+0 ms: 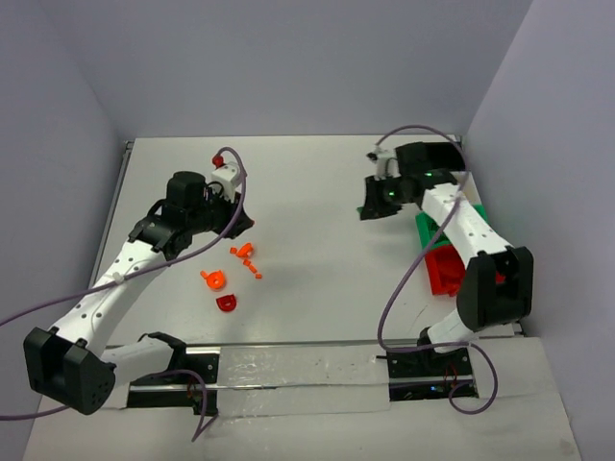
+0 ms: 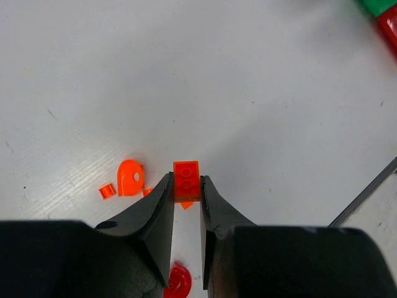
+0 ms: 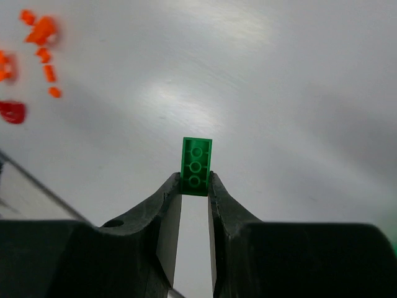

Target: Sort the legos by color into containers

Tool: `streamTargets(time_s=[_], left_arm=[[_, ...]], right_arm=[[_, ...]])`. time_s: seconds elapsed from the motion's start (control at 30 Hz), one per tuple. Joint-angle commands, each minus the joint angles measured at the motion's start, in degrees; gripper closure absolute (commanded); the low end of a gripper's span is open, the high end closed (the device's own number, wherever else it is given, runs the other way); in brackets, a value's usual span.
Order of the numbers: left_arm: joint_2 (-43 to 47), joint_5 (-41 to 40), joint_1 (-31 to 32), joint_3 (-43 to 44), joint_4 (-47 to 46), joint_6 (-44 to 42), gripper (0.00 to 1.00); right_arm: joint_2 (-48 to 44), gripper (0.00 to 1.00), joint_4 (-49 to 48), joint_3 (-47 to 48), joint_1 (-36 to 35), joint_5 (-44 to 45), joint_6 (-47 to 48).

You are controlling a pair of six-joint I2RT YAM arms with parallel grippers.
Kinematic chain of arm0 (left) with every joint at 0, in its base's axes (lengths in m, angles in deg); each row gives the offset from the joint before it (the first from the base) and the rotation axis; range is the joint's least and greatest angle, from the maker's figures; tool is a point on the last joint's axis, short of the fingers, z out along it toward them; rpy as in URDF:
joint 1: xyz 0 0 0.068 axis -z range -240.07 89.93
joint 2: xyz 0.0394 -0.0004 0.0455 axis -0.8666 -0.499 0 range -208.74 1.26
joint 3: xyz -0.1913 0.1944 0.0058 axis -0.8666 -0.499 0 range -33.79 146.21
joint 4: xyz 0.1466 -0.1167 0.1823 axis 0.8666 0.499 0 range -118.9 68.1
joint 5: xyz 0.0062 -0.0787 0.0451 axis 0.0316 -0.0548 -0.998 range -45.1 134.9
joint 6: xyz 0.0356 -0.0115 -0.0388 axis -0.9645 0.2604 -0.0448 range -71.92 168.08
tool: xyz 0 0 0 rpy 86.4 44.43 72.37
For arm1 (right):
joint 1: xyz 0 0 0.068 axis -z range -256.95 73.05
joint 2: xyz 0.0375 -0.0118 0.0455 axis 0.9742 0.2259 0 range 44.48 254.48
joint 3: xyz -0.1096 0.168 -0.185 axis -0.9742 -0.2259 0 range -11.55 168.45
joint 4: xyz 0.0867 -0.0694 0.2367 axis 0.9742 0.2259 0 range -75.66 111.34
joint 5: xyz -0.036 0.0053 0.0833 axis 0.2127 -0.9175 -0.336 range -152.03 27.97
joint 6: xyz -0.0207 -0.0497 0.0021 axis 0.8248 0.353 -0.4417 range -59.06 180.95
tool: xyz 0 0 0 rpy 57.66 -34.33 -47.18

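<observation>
left gripper point(image 2: 186, 186): you have it clamped on an orange brick point(image 2: 186, 179); the 2 fingers press the brick's sides, its hollow underside faces the wrist camera; the brick seems lifted clear of the table point(image 1: 307, 173), though the wrist view leaves that unsure

loose legos: they lie on the table just beside your left gripper, on the side nearer the arm bases; small orange bits point(image 1: 246, 255) sit in a loose cluster; an orange rounded piece point(image 1: 212, 279) lies near them, apart; a red rounded piece point(image 1: 226, 303) lies nearest the bases

right gripper point(image 3: 195, 184): you have it closed on a green brick point(image 3: 196, 162); the fingertips pinch the brick's near end; the rest juts out past them, 3 underside tubes in a row showing

containers: the green bin point(image 1: 425, 232) and the red bin point(image 1: 444, 271) stand touching at the table's right edge; the right arm point(image 1: 461, 226) crosses over them; what else is in that row you cannot tell
</observation>
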Motion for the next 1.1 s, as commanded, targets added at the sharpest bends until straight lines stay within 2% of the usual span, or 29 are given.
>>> streamTargets(time_s=[0.0,0.03,0.17,0.23,0.43,0.53,0.6,0.67,0.7,0.73,0.87,0.93,1.07], left_arm=[[-5.13,5.21,-0.52,6.44,4.10,-5.38,1.00],[-5.92,5.56,-0.54,7.49,4.13,-5.50,1.00],[-8.43,8.75,-0.73,10.13,2.57,-5.34,1.00],[-9.44,9.34,-0.72,10.63,3.16,-5.68,1.00],[-9.37,9.73,-0.90,10.55,3.39,-5.23,1.00],[-9.44,9.29,-1.07,10.69,3.71,-5.15,1.00],[-9.36,9.17,-1.21,10.78,3.87,-5.15,1.00],[-9.57,9.39,-1.46,10.90,4.17,-5.11,1.00],[-9.62,9.50,-1.61,10.90,4.34,-5.18,1.00],[-9.64,9.61,-1.79,10.92,4.46,-5.24,1.00],[-9.79,10.88,-2.63,11.34,5.52,-5.42,1.00],[-9.80,12.50,-3.32,11.42,5.47,-4.93,1.00],[-9.80,21.14,-5.95,11.55,5.31,0.62,1.00]], right_arm=[[-4.30,1.00,12.97,1.83,13.54,5.20,16.72],[-4.22,1.00,14.17,2.03,14.42,6.13,18.41],[0.25,1.00,18.42,4.64,27.83,11.91,25.51],[2.38,1.00,19.10,7.34,30.48,13.45,26.28],[10.29,1.00,20.29,13.62,34.40,15.61,27.38],[14.00,0.95,19.95,15.99,34.47,16.14,26.97],[15.64,0.89,19.76,16.77,34.47,16.16,26.53],[17.20,0.79,19.59,17.77,34.47,16.15,26.08],[17.73,0.68,19.68,18.08,34.47,16.32,25.84],[18.26,0.53,19.98,18.37,34.45,16.61,25.65],[17.40,0.19,21.70,19.21,34.38,16.85,25.75],[16.73,0.17,22.82,19.67,34.22,16.19,25.76],[10.84,0.16,23.92,23.00,32.06,4.93,25.94]])
